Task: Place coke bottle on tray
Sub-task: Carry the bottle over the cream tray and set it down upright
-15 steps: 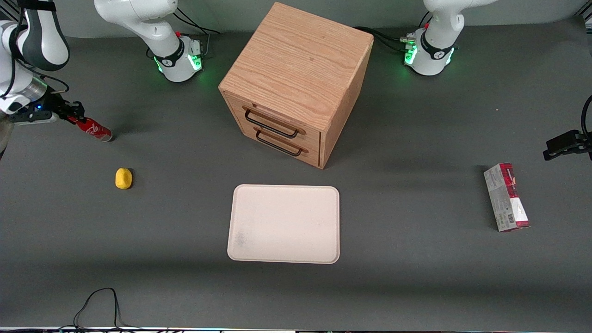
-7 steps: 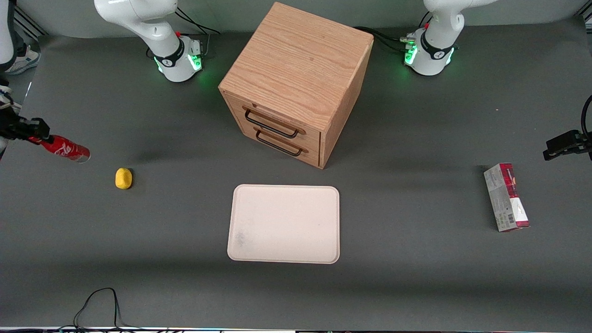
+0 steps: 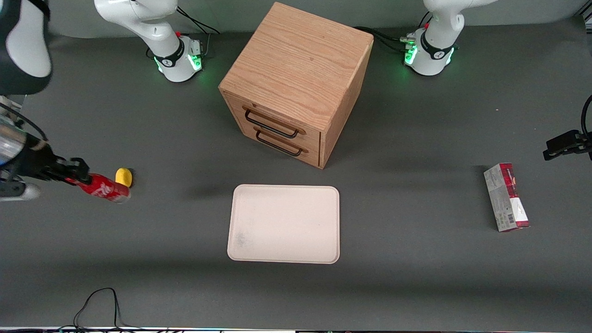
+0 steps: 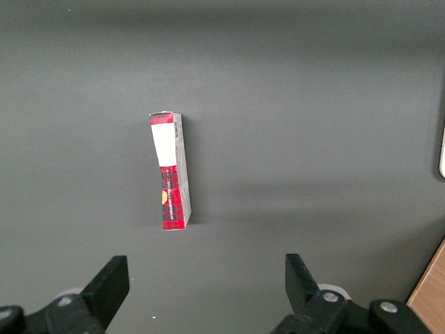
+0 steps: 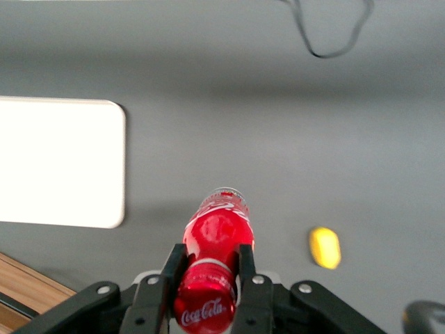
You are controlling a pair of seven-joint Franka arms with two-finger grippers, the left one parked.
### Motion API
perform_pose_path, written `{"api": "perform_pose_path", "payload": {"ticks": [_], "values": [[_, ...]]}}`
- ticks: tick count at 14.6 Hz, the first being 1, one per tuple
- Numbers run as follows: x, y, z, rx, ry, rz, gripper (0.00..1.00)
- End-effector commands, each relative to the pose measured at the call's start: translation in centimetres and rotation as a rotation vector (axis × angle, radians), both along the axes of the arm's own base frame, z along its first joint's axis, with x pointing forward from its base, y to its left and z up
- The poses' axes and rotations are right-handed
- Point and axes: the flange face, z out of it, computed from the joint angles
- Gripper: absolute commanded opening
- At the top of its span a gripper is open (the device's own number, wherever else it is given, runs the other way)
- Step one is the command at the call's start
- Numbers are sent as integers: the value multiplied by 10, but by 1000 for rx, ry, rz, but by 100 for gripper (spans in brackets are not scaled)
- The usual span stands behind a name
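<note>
I'm carrying the coke bottle in the gripper now, its 2 fingers pinching the bottle near the cap end, base pointing out ahead; over the last second it has swung from a spot farther from the front camera, out toward the table edge at the working arm's end, and it's now coming in nearer the camera, passing just beside the small yellow object; I'm reading that as the carry leg being well under way, with the grasp already secure; the wrist view is showing the bottle clear of the table and the tray coming into sight ahead. The tray is sitting bare, nothing on it yet, well apart from the bottle; the wooden cabinet is keeping both drawers shut, contents hidden; I'm expecting more travel toward the tray before any lowering.
</note>
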Motion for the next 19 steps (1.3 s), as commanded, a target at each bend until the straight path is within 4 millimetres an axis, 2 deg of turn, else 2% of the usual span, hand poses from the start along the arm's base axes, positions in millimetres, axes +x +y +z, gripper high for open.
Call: {"api": "perform_pose_path", "payload": {"ticks": [1,3,4,6,7,11,13,18,19], "values": [[27,64,-5,54,-6,-46,0],[44,136,-39,53,-58,-61,0],[50,162,-56,50,-95,-86,0],[59,200,-94,62,-126,-74,0],[60,210,-112,58,-123,-59,0],[74,227,-197,38,-105,-20,0],[72,238,-230,16,-90,4,0],[71,246,-261,31,-95,18,0],[71,246,-262,28,-99,18,73]]}}
